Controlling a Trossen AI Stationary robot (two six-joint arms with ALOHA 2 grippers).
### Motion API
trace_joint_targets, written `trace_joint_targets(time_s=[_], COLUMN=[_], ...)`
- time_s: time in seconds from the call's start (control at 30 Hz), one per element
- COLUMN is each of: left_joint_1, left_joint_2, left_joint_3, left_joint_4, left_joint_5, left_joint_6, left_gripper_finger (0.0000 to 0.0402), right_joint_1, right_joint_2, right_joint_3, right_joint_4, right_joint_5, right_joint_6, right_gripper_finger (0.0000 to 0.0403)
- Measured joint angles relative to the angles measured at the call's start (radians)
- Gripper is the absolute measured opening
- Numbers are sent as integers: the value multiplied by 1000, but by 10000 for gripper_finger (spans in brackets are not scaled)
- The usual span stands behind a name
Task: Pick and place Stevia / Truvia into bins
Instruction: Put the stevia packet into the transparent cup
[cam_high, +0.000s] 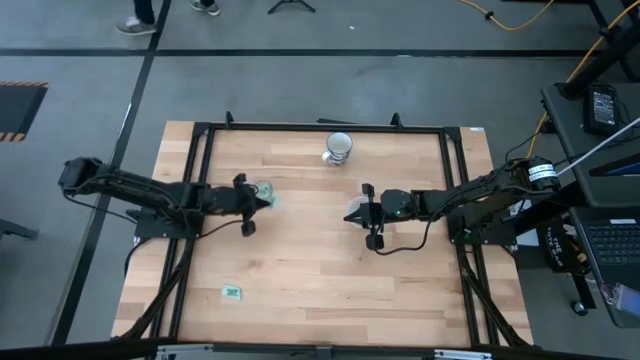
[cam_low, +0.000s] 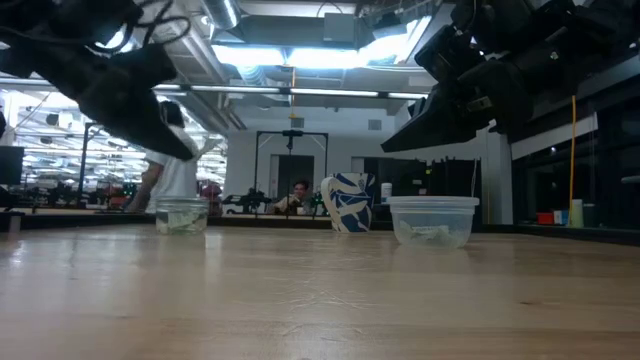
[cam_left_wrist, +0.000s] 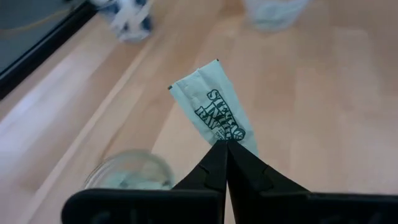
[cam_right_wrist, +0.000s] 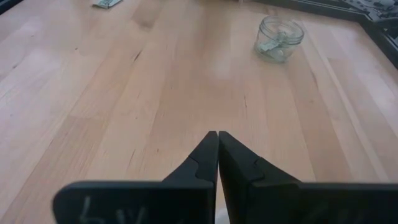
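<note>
**A:** Butcher-block tabletop under both arms, workshop room behind it. Start from the packet (cam_left_wrist: 214, 112) your left gripper (cam_left_wrist: 226, 144) has pinched: it stands out ahead of the closed tips, long axis running away from the fingers, printed face toward the wrist camera.

**B:** And the bin for it?

**A:** Take the narrow clear cup (cam_left_wrist: 129, 173) as your landmark. In the left wrist view its rim shows just beneath and to one side of the pinched packet, so the packet looks close to over it, though not clearly centred. From above, the left gripper (cam_high: 262, 197) hangs at that cup (cam_high: 265, 189), and the cup already holds green paper.

**B:** What does the drop turn on?

**A:** My guess: getting the packet's free end inside the rim before you release. It is long against a narrow mouth, so a tilt could leave it lying across the edge.

**B:** The other arm?

**A:** Your right gripper (cam_high: 366, 214) is closed on nothing, well to the far side of that cup, hanging beside the wider clear cup (cam_low: 432, 220). 1 loose packet (cam_high: 233, 292) lies on the wood nearer your left arm than your right.

**B:** The patterned mug (cam_high: 338, 146)?

**A:** Not a bin; leave it.
</note>
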Motion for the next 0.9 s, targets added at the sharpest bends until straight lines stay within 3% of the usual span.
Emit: trace_joint_targets(time_s=[0.27,0.53,0.9], left_joint_1=[92,169,228], left_joint_2=[-3,-2,3], left_joint_3=[0,66,201], left_joint_4=[-48,-276,-434], left_joint_5=[-18,-16,98], left_joint_6=[-37,-128,-81], left_gripper_finger=[2,2,2], right_joint_1=[-1,-2,-24], right_joint_2=[0,0,6], right_joint_3=[0,0,0], right_joint_4=[-1,-1,-14], right_joint_5=[0,1,2], right_joint_6=[0,-4,0], right_gripper_finger=[16,16,16])
